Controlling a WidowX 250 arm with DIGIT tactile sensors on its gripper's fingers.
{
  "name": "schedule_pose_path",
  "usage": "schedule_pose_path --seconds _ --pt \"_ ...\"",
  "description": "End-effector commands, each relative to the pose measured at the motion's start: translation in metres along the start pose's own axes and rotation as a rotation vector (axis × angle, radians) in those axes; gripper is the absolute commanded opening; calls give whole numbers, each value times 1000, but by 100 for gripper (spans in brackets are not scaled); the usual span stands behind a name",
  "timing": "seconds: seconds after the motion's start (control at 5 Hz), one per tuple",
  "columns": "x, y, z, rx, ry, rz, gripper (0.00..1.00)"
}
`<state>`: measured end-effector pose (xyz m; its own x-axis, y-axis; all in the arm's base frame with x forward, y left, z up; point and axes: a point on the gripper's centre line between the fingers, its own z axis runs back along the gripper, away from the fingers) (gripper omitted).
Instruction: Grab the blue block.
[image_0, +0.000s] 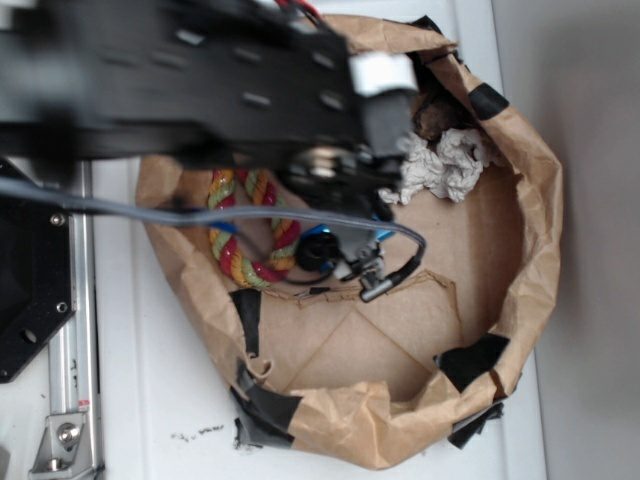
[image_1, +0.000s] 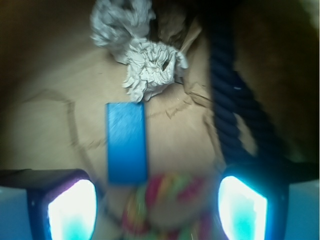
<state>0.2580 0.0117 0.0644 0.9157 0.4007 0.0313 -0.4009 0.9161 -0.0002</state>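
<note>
Exterior view: bright, even light, white counter nearly washed out; arm very dark, soft w/ blur. Wrist view: dim, corners vignetted dark. Tool fingers glare cyan-white, blown out. Multicolour rope between them out of focus; blue block just beyond is sharper.

The blue block, a flat, smooth, bright sky-blue slab, lies lengthwise on brown paper, its far end just below the crumpled paper wad.

sky-blue block, navy rope, white paper wad
</note>
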Motion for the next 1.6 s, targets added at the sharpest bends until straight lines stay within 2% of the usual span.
schedule_pose_path --seconds 0.0,0.2,0.4,0.6,0.8,1.0,1.2,1.4 --pt "9 -37 -55 -8 6 -82 100" --pt "0 -45 -78 -13 70 -54 0" --pt "-6 -47 -69 24 53 -128 0" --pt "-2 -41 -21 42 -77 -256 0" --pt "-1 -11 28 -14 -202 -295 0" --pt "-2 15 77 -66 -197 -344 0" --pt "-6 26 112 -77 -190 -321 0" --pt "7 16 122 -61 -161 -336 0"
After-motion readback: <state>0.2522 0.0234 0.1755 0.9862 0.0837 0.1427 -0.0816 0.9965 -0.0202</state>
